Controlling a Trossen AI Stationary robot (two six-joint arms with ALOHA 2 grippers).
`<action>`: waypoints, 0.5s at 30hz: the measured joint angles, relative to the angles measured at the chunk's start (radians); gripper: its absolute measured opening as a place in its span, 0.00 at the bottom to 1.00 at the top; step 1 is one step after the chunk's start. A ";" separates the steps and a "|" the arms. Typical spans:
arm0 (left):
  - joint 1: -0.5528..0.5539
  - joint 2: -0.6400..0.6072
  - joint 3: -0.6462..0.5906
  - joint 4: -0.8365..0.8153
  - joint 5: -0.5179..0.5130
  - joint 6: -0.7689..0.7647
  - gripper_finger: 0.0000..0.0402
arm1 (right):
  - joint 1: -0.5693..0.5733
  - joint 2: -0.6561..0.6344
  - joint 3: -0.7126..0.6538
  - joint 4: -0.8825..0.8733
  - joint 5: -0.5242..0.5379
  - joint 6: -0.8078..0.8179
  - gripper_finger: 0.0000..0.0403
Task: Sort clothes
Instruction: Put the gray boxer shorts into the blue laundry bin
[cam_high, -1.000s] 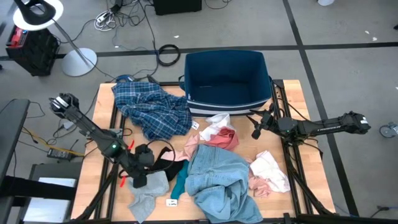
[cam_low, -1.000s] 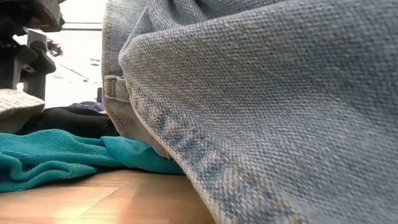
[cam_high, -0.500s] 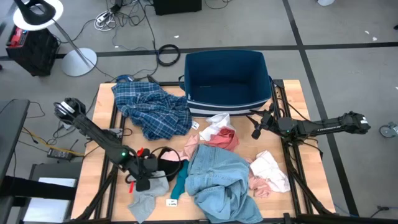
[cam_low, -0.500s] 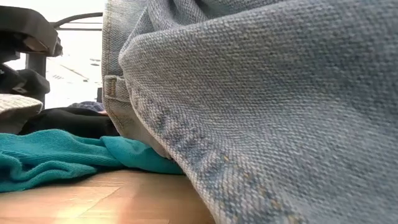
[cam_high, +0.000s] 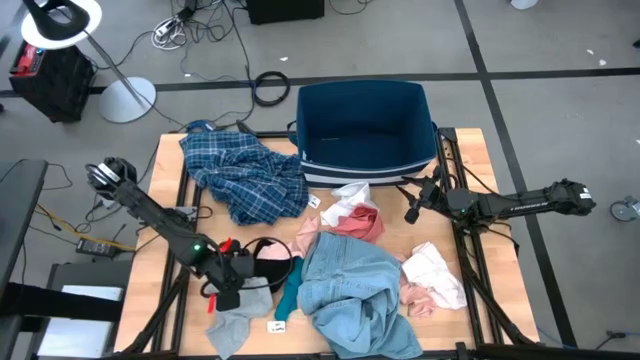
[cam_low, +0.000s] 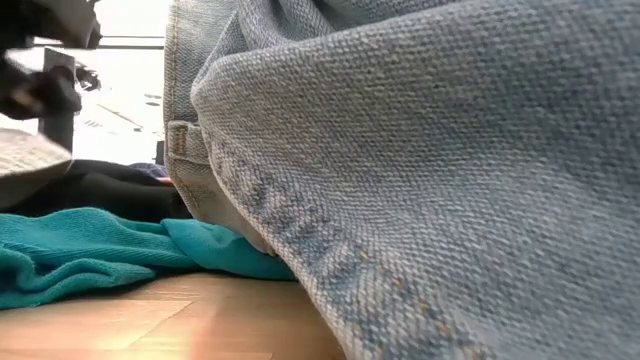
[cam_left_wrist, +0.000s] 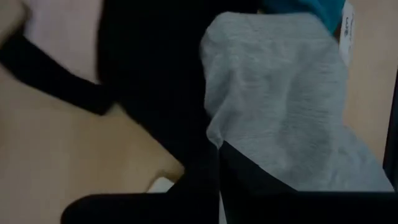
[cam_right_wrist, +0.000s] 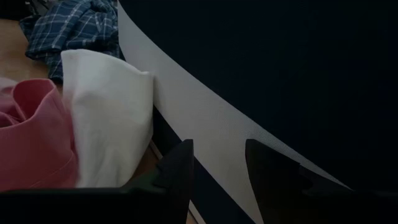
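My left gripper (cam_high: 228, 295) points steeply down at the near left, shut where a grey garment (cam_high: 235, 322) meets a black garment (cam_high: 262, 268). A teal sock (cam_high: 291, 292) and a light-blue denim piece (cam_high: 350, 295) lie just right of them; the denim fills the low view (cam_low: 450, 150). The plaid shirt (cam_high: 245, 175) lies at the far left. My right gripper (cam_high: 410, 210) hovers open by the bin (cam_high: 365, 130), beside pink (cam_right_wrist: 37, 137) and white (cam_right_wrist: 112, 124) items. My left gripper is shut on the grey garment's edge (cam_left_wrist: 212, 138), coming from above and pointing steeply down. The edge runs in between the shut fingers (cam_left_wrist: 261, 193). Whether the black garment (cam_left_wrist: 149, 81) beside it is caught too, I cannot tell. The rest of the grey garment lies on the table.
The dark-blue bin stands at the table's far edge. A white-and-pink item (cam_high: 435, 275) lies at the near right. Bare wood (cam_high: 165, 250) shows along the left edge. A small white tag (cam_high: 279, 325) lies near the front edge.
My left gripper has moved a little toward the table's near edge and tipped steeper, down onto the grey garment, and has shut on it. In the low view the grey garment's edge now sits tilted. My right arm has kept still.
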 joint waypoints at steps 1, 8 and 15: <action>0.000 0.000 0.031 -0.045 -0.008 0.007 0.00 | 0.000 0.000 0.000 0.000 0.000 0.000 0.37; 0.003 0.000 0.267 -0.341 -0.143 0.073 0.00 | 0.000 0.000 0.000 0.000 0.000 0.000 0.37; 0.034 -0.001 0.510 -0.521 -0.297 0.110 0.00 | 0.000 0.000 0.000 0.000 0.000 0.000 0.37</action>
